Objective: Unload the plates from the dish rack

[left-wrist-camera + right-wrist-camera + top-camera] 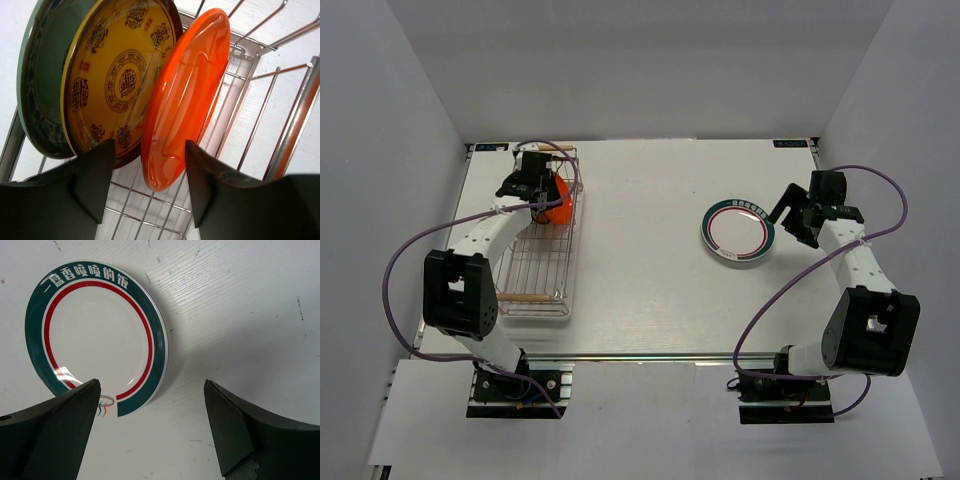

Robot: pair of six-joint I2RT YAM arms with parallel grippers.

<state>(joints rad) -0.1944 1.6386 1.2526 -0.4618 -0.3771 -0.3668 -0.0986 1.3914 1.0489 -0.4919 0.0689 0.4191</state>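
Top view, left: we see the dish rack [542, 290] along the desk's [640, 290] left edge, with the left gripper [542, 192] over its far end at an orange plate [558, 210].
Top view, right: a white plate [738, 232] lies flat near the right edge, the right gripper [798, 215] just beside it.
Left wrist: jaws part-open astride the orange plate's lower rim; a yellow plate [120, 75] and a teal plate [37, 100] stand alongside.
Right wrist: jaws wide, holding nothing.

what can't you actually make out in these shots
- Top view: the left gripper covers the dish rack's plates; only a bit of the orange plate shows.
- Left wrist view: the teal plate is mostly behind the yellow plate and cut by the frame edge.
- Right wrist view: the right gripper hides part of the white plate's rim.
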